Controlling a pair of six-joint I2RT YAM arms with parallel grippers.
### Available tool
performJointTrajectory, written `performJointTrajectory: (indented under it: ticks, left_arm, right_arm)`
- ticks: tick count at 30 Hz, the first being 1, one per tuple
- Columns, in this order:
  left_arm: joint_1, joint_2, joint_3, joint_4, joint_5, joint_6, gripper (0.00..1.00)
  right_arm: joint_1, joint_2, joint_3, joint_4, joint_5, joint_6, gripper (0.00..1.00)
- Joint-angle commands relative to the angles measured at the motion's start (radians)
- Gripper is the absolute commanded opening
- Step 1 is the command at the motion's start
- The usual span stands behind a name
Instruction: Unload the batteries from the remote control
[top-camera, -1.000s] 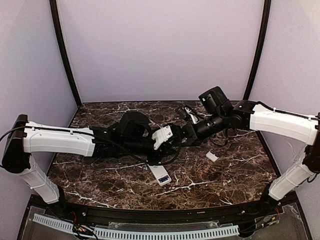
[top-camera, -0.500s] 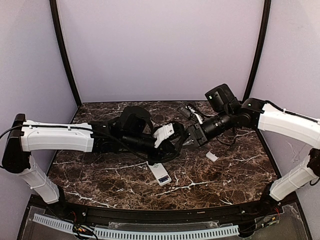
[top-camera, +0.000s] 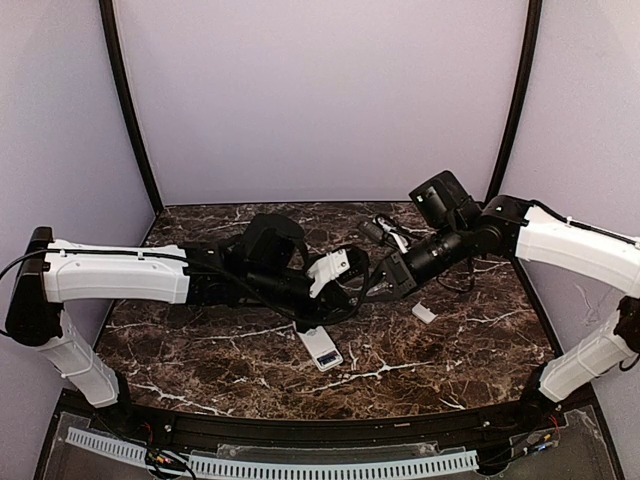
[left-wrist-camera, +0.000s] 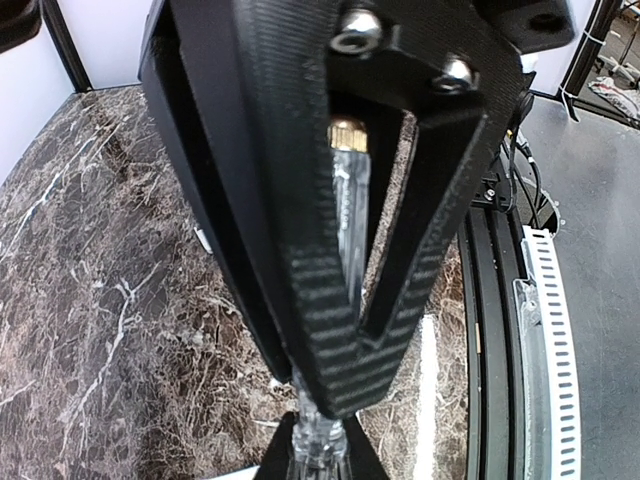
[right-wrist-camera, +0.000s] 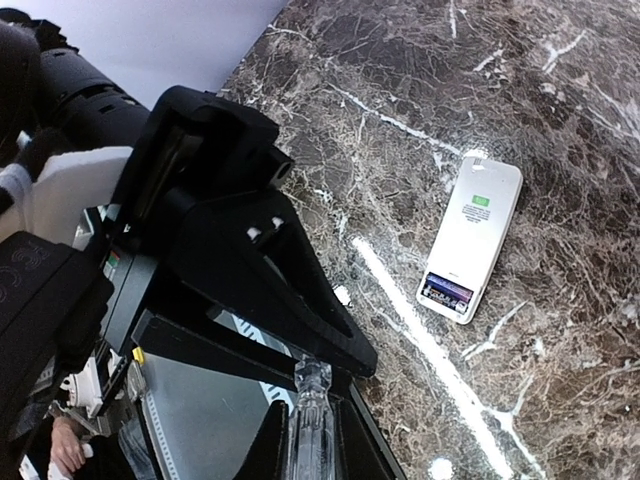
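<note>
Remote control (top-camera: 322, 350) lay flat on the marble table (top-camera: 200, 350), back side up, compartment uncovered at one end. Batteries (right-wrist-camera: 447, 291) showed there as a dark blue-purple strip seated in the slot; count not readable. Judged: nothing unloaded yet. The remote sat below the jaws and toward the near edge, apart from both pairs and touched by neither. Left gripper (left-wrist-camera: 318, 445) hung above the table, jaws pinched together, nothing seen between the clear pads. Right gripper (right-wrist-camera: 312, 420) faced it tip to tip, jaws likewise together and empty as far as its wrist view showed. The two tips were just beside each other; touching or not, could not tell. Judged: the arms were crowded nose to nose over the table rather than on the remote, so neither was placed to pick, and the closed jaws would need to widen before going down on the slot. Small white cover piece (top-camera: 424, 313) lay on the near side of the right jaws, well apart from the remote and out of the way. Main obstruction: each gripper to the other.
</note>
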Motion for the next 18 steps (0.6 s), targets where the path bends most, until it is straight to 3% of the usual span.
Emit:
performJointTrajectory:
  ticks: [1,3,8,10,18]
  left_arm:
    - [0.006,0.007,0.027,-0.027,-0.011,-0.003,0.00]
    - [0.006,0.009,0.027,-0.027,-0.012,-0.002,0.00]
    - [0.006,0.010,0.024,-0.028,-0.026,0.002,0.01]
    - [0.006,0.005,0.018,-0.025,-0.040,0.002,0.06]
    - [0.006,-0.054,-0.056,0.018,-0.066,0.006,0.53]
  right_arm:
    - [0.008,0.019,0.033,0.009,0.005,-0.002,0.05]
    - [0.008,0.026,0.033,0.010,0.005,-0.002,0.00]
    - [0.008,0.034,0.029,0.015,0.009,-0.001,0.00]
    - [0.008,0.030,0.027,0.016,0.018,-0.001,0.00]
    - [0.008,0.033,0.032,-0.037,0.106,-0.003,0.00]
